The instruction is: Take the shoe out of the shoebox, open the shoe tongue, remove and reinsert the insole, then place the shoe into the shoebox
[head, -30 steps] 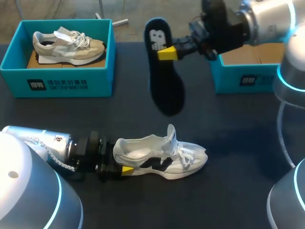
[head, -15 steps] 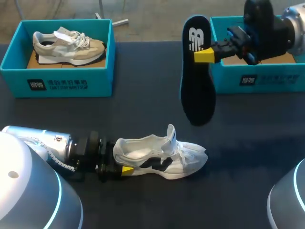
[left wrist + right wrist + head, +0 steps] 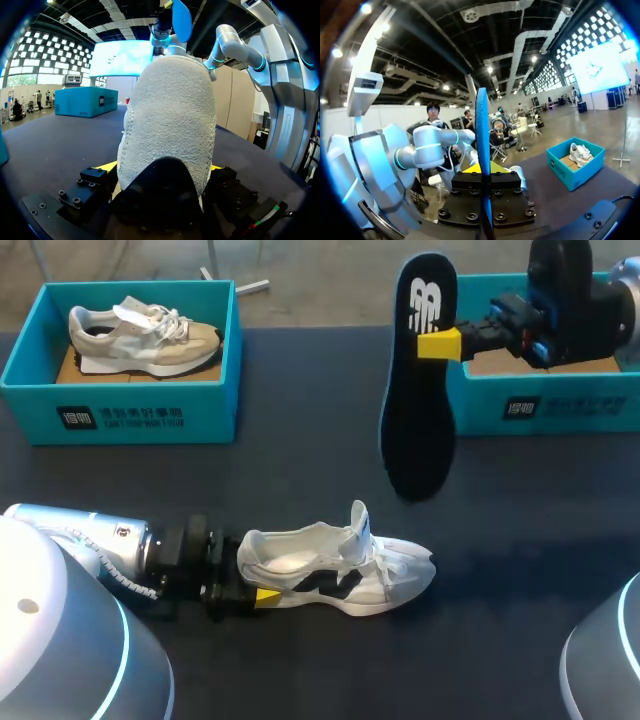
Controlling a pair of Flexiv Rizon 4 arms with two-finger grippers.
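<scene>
Insole (image 3: 415, 390) fills right claw (image 3: 440, 343); shoe (image 3: 340, 560) fills left claw (image 3: 250, 575).

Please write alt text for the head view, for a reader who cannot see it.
The right gripper holds a black insole in the air near a teal shoebox. The left gripper grips the heel of a white sneaker on the dark table; a second teal shoebox holds a beige sneaker.
</scene>
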